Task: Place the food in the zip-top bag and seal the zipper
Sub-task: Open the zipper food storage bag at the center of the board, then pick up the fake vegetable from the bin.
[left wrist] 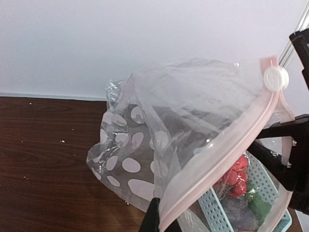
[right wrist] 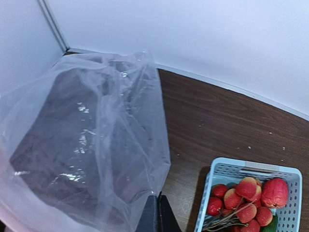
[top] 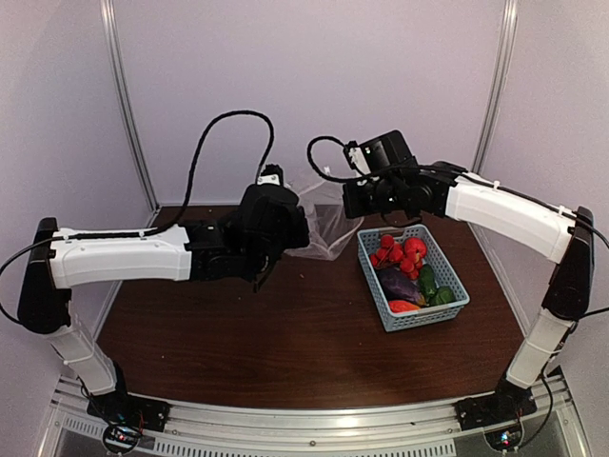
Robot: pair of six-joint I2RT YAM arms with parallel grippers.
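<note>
The clear zip-top bag (top: pixel 324 224) with white polka dots hangs between both grippers above the back of the table. My left gripper (left wrist: pixel 161 223) is shut on its pale pink zipper strip (left wrist: pixel 227 150); the white slider tab (left wrist: pixel 275 78) sits at the strip's far end. My right gripper (right wrist: pixel 157 217) is shut on the bag's clear edge (right wrist: pixel 96 145). The food (top: pixel 409 271) lies in the light-blue basket: red round pieces (right wrist: pixel 246 200), a dark purple eggplant, green cucumbers and an orange piece. The bag holds no food that I can see.
The light-blue mesh basket (top: pixel 455 276) stands on the brown table at the right, close under the right arm. White walls and a metal corner post (top: pixel 128 105) close the back. Small crumbs dot the tabletop (left wrist: pixel 43 145).
</note>
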